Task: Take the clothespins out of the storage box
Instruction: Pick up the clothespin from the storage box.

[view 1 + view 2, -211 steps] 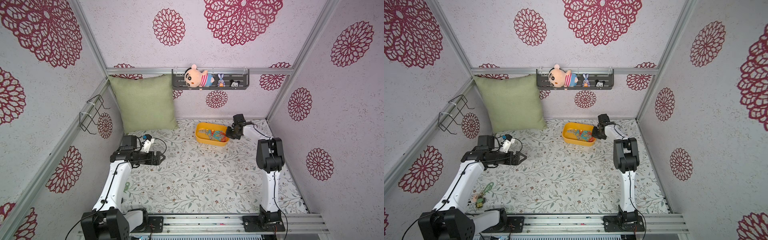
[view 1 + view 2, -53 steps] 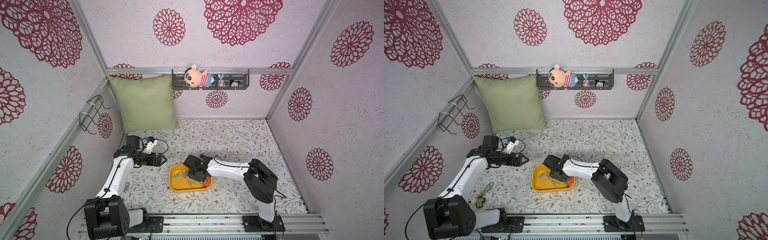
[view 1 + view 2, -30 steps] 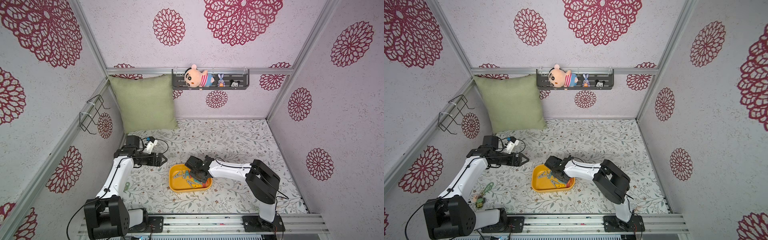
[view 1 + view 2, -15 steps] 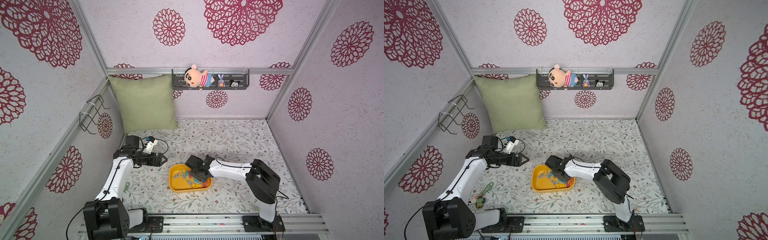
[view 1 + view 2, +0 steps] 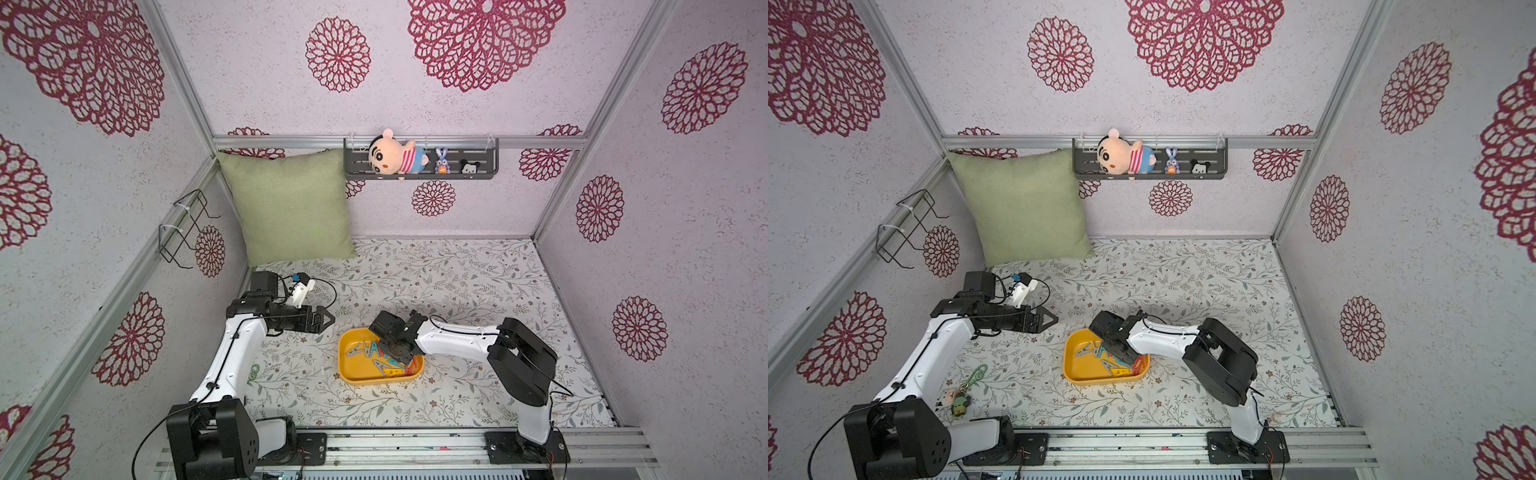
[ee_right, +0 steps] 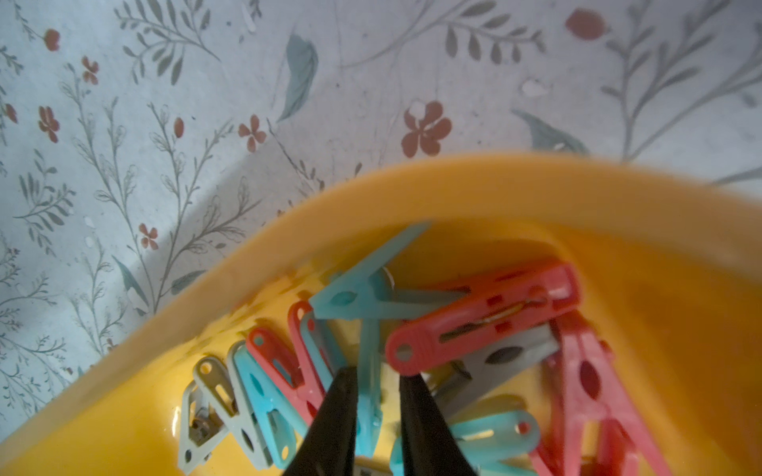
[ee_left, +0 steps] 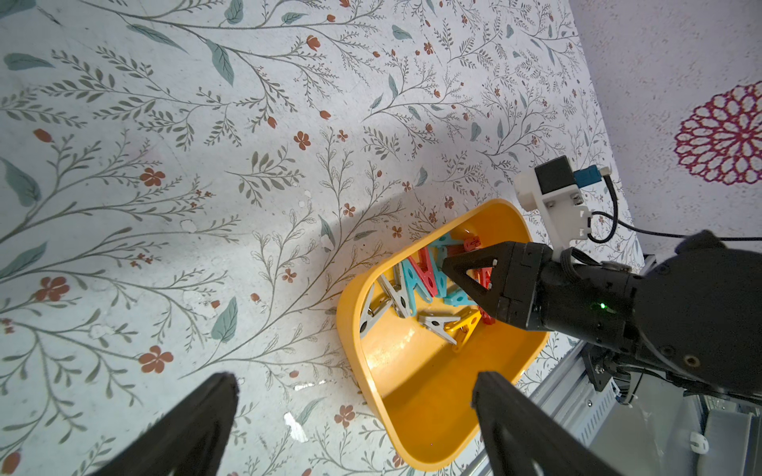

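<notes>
The yellow storage box (image 5: 353, 376) (image 5: 1084, 374) stands on the floral table near the front centre. Several clothespins (image 5: 361, 351) (image 5: 1090, 348) (image 7: 412, 288) in teal, red, grey and yellow lie heaped at its right end. My right gripper (image 5: 398, 353) (image 5: 1124, 353) (image 7: 449, 268) (image 6: 373, 371) reaches down into that heap. In the right wrist view its fingers stand narrowly apart astride one leg of a teal clothespin (image 6: 367, 305). One finger touches the leg and a sliver of gap shows at the other. My left gripper (image 5: 328, 322) (image 5: 1051, 320) (image 7: 354, 379) hovers wide open just left of the box, holding nothing.
A green cushion (image 5: 291, 208) leans in the back left corner. A dark shelf (image 5: 486, 164) with small toys hangs on the back wall, and a wire rack (image 5: 183, 228) on the left wall. A keychain toy (image 5: 961, 399) lies at the front left.
The box stood at the back of the table seven seconds ago and now stands front centre. Over the last second the right gripper only shifted slightly inside it. The left arm barely moved.
</notes>
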You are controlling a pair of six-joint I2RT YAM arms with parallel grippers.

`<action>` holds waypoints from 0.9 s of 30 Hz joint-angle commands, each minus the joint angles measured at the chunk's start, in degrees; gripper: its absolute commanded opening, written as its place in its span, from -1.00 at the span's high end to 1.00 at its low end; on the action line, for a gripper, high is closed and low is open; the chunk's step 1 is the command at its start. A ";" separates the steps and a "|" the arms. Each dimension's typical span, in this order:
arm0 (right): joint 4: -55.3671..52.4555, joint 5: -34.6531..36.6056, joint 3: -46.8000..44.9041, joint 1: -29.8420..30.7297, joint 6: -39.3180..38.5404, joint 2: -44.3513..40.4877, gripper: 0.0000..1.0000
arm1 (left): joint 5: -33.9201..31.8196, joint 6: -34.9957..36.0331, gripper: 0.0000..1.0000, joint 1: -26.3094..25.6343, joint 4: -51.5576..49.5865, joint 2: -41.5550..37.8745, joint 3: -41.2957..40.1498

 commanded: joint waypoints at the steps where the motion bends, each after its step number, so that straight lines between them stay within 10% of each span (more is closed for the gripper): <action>1: -2.08 0.39 -0.12 0.24 0.43 1.30 0.62 | 0.88 0.69 -0.95 0.28 -0.88 -0.88 0.51; 10: -2.86 1.46 0.13 1.20 0.11 0.05 0.99 | 0.83 0.62 -0.95 0.30 -0.75 -1.13 0.45; 27: -11.17 6.01 8.58 2.92 -7.23 -3.96 1.00 | 1.54 0.66 -0.95 0.30 -0.70 -1.21 0.36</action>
